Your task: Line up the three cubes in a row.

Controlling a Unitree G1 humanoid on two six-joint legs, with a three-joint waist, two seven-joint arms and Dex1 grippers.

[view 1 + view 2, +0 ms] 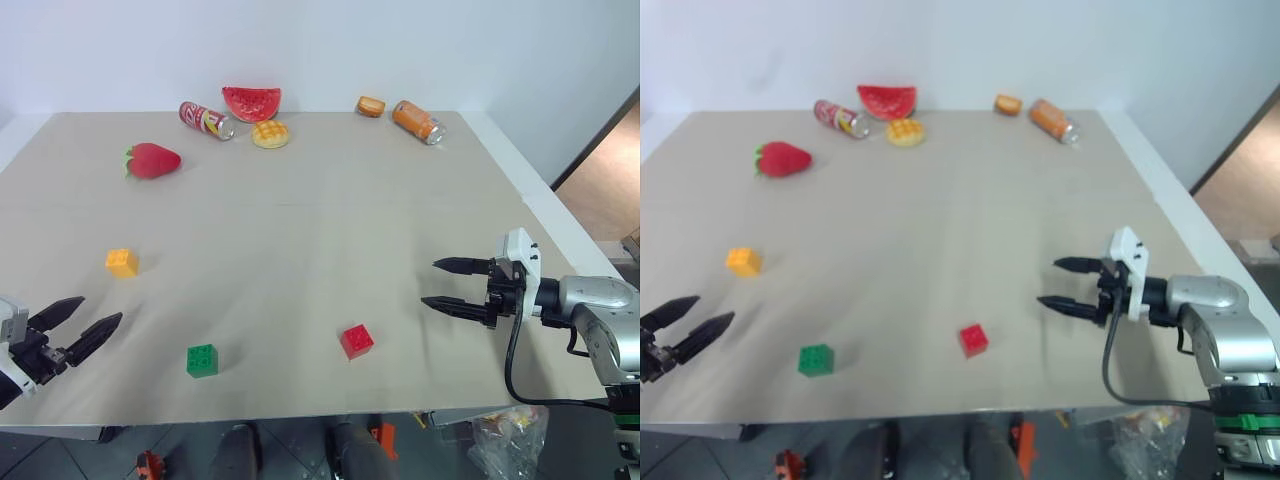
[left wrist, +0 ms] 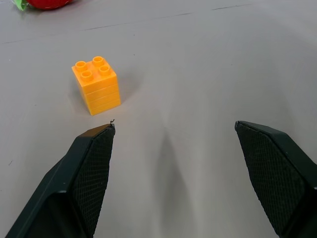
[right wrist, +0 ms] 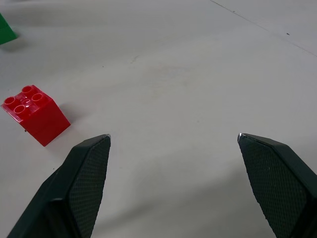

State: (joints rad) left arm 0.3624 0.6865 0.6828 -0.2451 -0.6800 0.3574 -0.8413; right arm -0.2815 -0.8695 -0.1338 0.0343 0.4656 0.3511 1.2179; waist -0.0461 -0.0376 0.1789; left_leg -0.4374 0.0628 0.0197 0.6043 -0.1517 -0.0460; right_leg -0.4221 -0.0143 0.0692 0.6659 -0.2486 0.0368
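Note:
Three studded cubes lie apart on the beige table [image 1: 320, 220]. The orange-yellow cube [image 1: 122, 262] sits at the left, the green cube [image 1: 202, 360] near the front edge, the red cube [image 1: 356, 340] right of the green one. My left gripper [image 1: 90, 320] hovers open at the front left corner, short of the orange-yellow cube [image 2: 96, 85]. At the right, my right gripper [image 1: 432, 283] is open and points left, with the red cube [image 3: 33, 113] a short way ahead of it and off to one side. Neither holds anything.
Along the far edge lie a red can [image 1: 205, 120], a watermelon slice toy [image 1: 251, 102], a round waffle toy [image 1: 270, 134], a small bun [image 1: 371, 105] and an orange can [image 1: 417, 121]. A strawberry toy [image 1: 152, 160] sits far left.

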